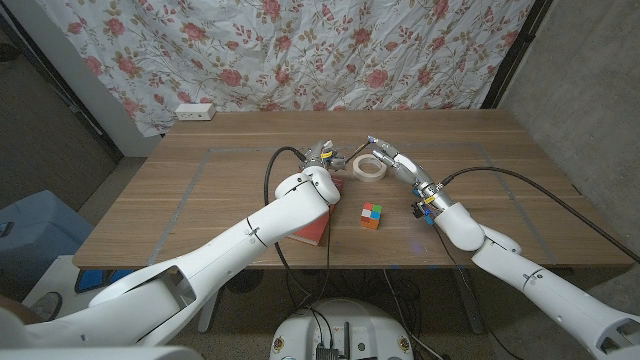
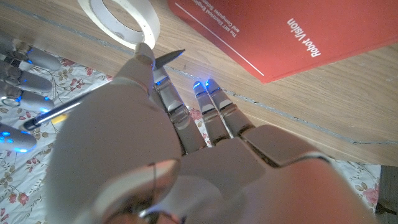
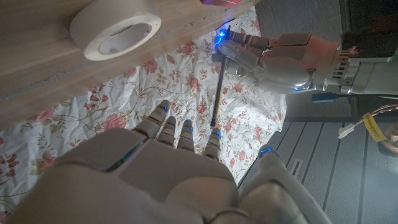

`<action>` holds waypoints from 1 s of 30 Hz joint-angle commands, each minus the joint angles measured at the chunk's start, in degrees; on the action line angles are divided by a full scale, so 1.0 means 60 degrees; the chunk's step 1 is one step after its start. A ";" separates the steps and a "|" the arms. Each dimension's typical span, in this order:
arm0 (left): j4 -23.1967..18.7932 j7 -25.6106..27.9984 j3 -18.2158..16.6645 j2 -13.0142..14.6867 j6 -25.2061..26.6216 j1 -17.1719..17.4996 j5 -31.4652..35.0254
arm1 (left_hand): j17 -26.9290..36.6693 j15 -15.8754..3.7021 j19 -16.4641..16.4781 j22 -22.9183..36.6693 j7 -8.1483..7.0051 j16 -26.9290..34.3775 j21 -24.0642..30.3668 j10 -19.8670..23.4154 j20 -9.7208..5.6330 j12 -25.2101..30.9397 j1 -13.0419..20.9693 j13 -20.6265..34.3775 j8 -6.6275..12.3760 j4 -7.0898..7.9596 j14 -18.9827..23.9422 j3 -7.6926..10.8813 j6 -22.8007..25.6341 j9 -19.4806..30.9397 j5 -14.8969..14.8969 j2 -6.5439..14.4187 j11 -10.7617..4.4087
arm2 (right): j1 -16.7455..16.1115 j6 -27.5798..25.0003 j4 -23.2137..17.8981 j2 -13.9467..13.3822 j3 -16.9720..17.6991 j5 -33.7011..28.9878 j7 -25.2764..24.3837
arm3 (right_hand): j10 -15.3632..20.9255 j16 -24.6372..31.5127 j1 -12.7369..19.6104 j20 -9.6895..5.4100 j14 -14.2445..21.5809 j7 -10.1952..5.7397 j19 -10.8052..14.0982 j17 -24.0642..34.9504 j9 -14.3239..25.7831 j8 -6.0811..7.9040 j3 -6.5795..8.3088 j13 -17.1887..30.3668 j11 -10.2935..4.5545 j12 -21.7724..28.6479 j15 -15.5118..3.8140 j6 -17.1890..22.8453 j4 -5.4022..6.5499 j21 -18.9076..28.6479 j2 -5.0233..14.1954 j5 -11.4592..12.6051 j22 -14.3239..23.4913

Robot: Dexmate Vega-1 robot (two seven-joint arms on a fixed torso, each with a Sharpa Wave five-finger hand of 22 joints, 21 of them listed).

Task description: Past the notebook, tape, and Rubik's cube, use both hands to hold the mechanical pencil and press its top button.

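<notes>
Head view, L to R. Your left hand (image 1: 322,155) is raised over the table (image 1: 200,200) a bit past its middle, toward the far edge. Its arm crosses over the red notebook (image 1: 312,228), which lies near the front edge, just left of centre. In the right wrist view this hand (image 3: 273,59) pinches the mechanical pencil (image 3: 217,93) by one end between its fingers (image 3: 239,53). The pencil is a thin dark rod, held clear of the table, its other end reaching to your right hand.

In the left wrist view the left hand (image 2: 186,143) has its fingers curled in. A thin rod (image 2: 59,112) beside it is probably the same pencil, but it's blurred, so can't confirm. The notebook (image 2: 280,31) cover reads "Robot Vision" there.

Tape (image 1: 369,167): white roll, flat on the table, just beyond centre, lying between the two hands. Seen also in the left wrist (image 2: 124,18) and right wrist (image 3: 115,28) views.

Rubik's cube (image 1: 372,215): nearer the front edge than the tape, just right of the notebook, not touching it.

Your right hand (image 1: 390,157) hovers right beside the tape, fingers pointing toward the left hand. In the right wrist view the right hand (image 3: 155,168) has its fingertips (image 3: 214,135) at the pencil's near end. Touching vs. gripping: cannot tell.
</notes>
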 commanded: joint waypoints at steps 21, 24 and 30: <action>-0.0065 0.0006 0.0024 0.0022 -0.0080 0.0098 0.0159 | 0.0008 -0.1567 0.0028 0.0018 0.0014 0.0006 0.0028 0.0270 -0.0392 0.0050 0.0004 0.0025 0.0082 0.0024 0.0084 -0.0054 0.0032 0.0011 0.0046 0.0094 -0.0249 | -0.0040 0.0207 0.0055 0.0157 -0.0012 0.0129 0.0203 | -0.0100 0.0053 0.0030 -0.0051 -0.0046 -0.0022 0.0007 0.0020 0.0049 0.0082 0.0010 0.0018 0.0013 0.0033 -0.0051 0.0303 0.0072 0.0046 0.0279 0.0062 0.0041; -0.0066 0.0002 0.0013 0.0020 -0.0087 0.0116 0.0157 | 0.0007 -0.1567 0.0028 0.0018 0.0017 0.0005 0.0029 0.0269 -0.0393 0.0050 0.0006 0.0025 0.0075 0.0023 0.0082 -0.0057 0.0014 0.0011 0.0045 0.0094 -0.0251 | -0.0064 0.0207 0.0033 0.0157 0.0012 0.0121 0.0170 | -0.0089 0.0055 0.0032 -0.0055 -0.0044 -0.0023 0.0006 0.0019 0.0049 0.0084 0.0010 0.0018 -0.0009 0.0039 -0.0048 0.0323 0.0072 0.0046 0.0279 0.0062 0.0041; -0.0070 0.0005 0.0010 0.0021 -0.0100 0.0144 0.0167 | 0.0007 -0.1565 0.0028 0.0018 0.0001 0.0003 0.0029 0.0269 -0.0399 0.0051 0.0011 0.0025 0.0079 0.0021 0.0077 -0.0061 0.0022 0.0010 0.0045 0.0093 -0.0256 | -0.0088 0.0224 -0.0012 0.0151 0.0068 0.0130 0.0125 | -0.0085 0.0055 0.0039 -0.0056 -0.0049 -0.0026 0.0008 0.0018 0.0048 0.0084 0.0011 0.0018 -0.0003 0.0044 -0.0050 0.0361 0.0071 0.0046 0.0280 0.0063 0.0041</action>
